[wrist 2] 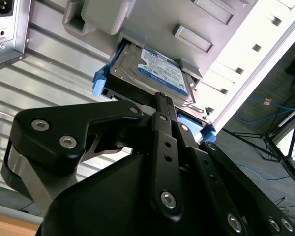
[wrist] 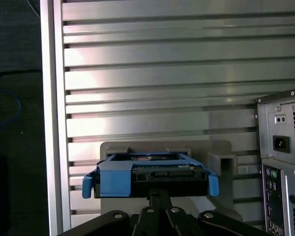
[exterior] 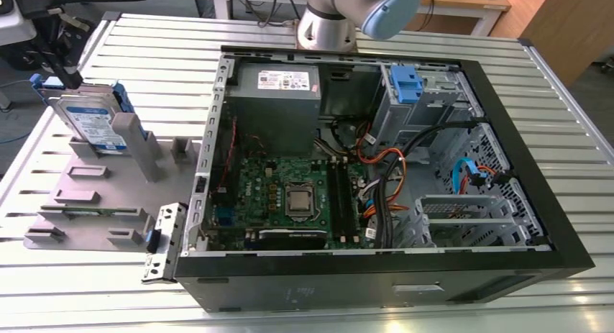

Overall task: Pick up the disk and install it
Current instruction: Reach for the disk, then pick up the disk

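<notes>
The disk stands on edge in a grey holder on the slatted table, toward the exterior view's left of the open computer case. It is silver with a white-and-blue label and a blue bracket. My gripper hangs right at its top edge. In both wrist views the gripper has its two fingers drawn together at the middle of the end of the disk, between the bracket's blue ears. Nothing shows between the fingers.
Inside the case a blue caddy sits on the metal bay at the back, beside the grey power supply. Cables cross the case's middle. The case's rear panel stands close to the holder. The table's edge lies beyond the disk.
</notes>
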`<action>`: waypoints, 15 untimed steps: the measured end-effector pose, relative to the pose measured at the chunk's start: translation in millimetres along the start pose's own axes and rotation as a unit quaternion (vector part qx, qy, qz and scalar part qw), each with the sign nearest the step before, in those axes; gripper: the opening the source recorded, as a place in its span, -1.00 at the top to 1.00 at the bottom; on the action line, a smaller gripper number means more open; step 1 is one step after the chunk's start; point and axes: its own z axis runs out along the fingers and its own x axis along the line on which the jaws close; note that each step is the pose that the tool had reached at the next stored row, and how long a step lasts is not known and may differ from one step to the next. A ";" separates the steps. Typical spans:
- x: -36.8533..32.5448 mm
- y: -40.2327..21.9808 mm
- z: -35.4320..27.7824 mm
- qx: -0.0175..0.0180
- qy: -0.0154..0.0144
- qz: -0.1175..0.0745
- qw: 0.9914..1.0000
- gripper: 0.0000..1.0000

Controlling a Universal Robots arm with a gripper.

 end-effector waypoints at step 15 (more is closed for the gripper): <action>5.2 3.3 2.1 0.000 0.000 0.000 1.000 0.79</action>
